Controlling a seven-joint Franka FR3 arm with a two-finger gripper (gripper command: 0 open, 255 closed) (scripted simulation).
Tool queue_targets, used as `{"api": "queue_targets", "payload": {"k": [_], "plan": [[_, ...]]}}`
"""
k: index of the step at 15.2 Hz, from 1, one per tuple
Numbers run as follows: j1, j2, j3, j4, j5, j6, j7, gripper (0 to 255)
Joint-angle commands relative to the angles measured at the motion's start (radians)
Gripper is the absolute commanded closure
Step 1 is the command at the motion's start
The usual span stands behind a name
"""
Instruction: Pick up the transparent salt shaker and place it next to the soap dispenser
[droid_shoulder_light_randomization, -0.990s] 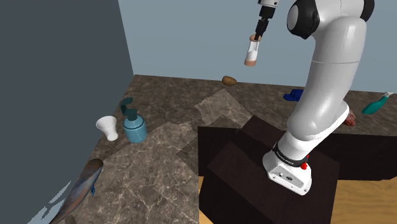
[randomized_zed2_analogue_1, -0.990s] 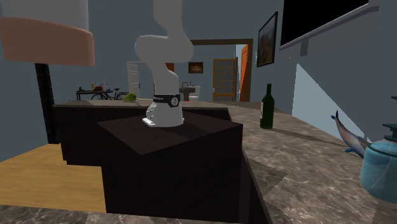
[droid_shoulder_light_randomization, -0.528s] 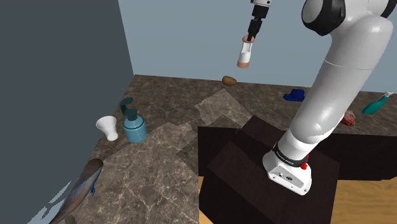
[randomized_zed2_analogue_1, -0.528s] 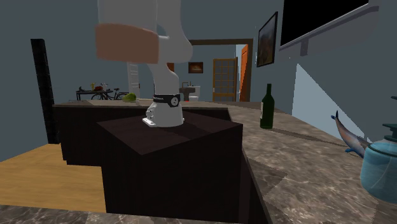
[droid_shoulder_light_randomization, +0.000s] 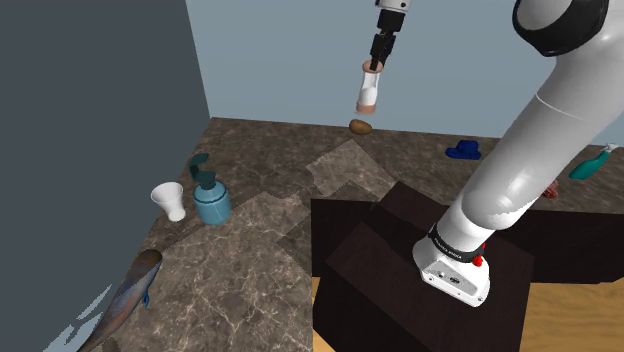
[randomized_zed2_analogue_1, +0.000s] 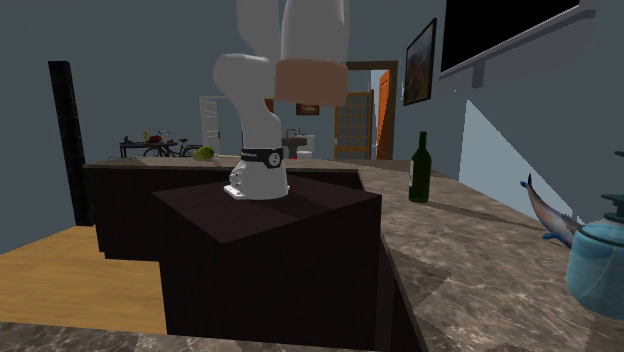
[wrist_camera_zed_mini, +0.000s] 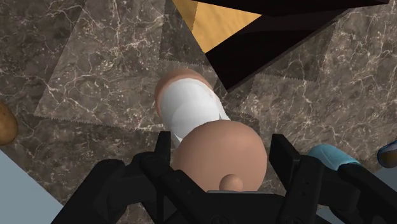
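The fingers (wrist_camera_zed_mini: 284, 156) are closed on the shaker (droid_shoulder_light_randomization: 368, 90), one at each side of its tan cap, so the pale body hangs upright under the hand. In the shoulder view the shaker is high in the air above the far part of the bench (droid_shoulder_light_randomization: 240, 270). A brown potato (droid_shoulder_light_randomization: 360, 127) lies on the bench at 6 o'clock of it. I think the grip is at the cap so that the base is free to meet the bench first.

The dispenser (droid_shoulder_light_randomization: 210, 198), teal with a pump on top, stands well apart, at about 8 o'clock from the shaker in the shoulder view. A white cup (droid_shoulder_light_randomization: 169, 200) stands just beside it at 9 o'clock, so that side is taken. The bare marble at 3 o'clock of the dispenser looks to me the better place.

By my judgement the picking is done and the carrying is in hand. The height keeps the shaker clear of the things on the bench and of the dark stand (droid_shoulder_light_randomization: 380, 270). The next move needs travel toward the dispenser, then a slow descent, because a tall narrow thing can tip if it is released tilted or knocks the pump.
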Motion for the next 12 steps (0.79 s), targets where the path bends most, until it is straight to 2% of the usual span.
{"api": "queue_targets", "payload": {"k": [1,12], "plan": [[0.027,-0.025,0.028,-0.034,-0.005,0.019,0.056,255],[0.15,-0.115,0.183,-0.143,-0.001,0.075,0.333,255]]}}
